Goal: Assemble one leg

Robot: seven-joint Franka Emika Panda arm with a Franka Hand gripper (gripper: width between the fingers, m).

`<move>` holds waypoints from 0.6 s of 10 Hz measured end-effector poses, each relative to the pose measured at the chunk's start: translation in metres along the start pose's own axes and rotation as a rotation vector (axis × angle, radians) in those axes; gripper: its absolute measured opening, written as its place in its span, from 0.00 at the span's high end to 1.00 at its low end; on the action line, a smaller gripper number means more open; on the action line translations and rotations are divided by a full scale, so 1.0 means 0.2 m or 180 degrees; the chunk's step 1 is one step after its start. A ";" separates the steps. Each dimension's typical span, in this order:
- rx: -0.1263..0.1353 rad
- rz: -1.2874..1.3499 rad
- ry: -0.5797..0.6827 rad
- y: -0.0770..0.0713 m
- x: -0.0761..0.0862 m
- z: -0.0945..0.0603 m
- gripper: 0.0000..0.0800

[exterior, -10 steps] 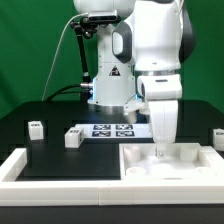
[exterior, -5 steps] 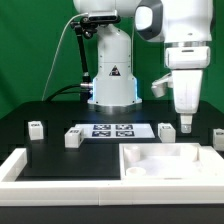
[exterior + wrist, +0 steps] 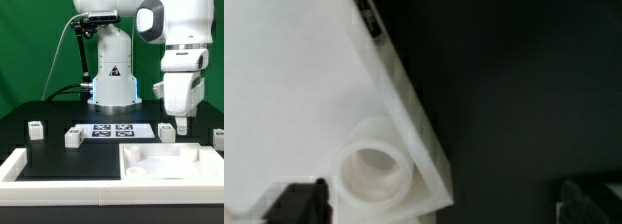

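Note:
My gripper (image 3: 181,125) hangs open and empty just behind the far right edge of the large white tray-like part (image 3: 140,172). A small white leg (image 3: 164,131) with a marker tag stands on the black table just to the exterior view's left of the fingers, apart from them. In the wrist view my gripper (image 3: 446,202) has its two dark fingertips (image 3: 295,200) far apart. Between them lies a corner of the tray-like part (image 3: 295,90) with a round socket (image 3: 374,160).
Other small white legs stand at the exterior view's left (image 3: 37,128), left of centre (image 3: 72,138) and far right (image 3: 219,139). The marker board (image 3: 112,129) lies in front of the robot base (image 3: 110,75). A white rim (image 3: 15,165) runs along the front.
The gripper has lifted out of the tray-like part and moved to the exterior view's right and back. Over the last half second it turned and came down a little.

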State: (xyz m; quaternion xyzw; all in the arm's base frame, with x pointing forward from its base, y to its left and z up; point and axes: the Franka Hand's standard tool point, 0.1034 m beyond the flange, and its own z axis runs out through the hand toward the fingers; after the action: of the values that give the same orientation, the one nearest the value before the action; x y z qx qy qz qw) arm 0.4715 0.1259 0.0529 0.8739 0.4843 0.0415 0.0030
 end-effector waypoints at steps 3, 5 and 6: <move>0.0073 0.1330 0.0076 -0.17 0.06 0.03 0.19; 0.0140 0.2067 0.0082 -0.24 0.13 0.03 0.19; 0.0163 0.2367 0.0096 -0.27 0.18 0.02 0.19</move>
State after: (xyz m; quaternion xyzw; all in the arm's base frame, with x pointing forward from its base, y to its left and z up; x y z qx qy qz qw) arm 0.4461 0.1850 0.0486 0.9892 0.1346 0.0405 -0.0412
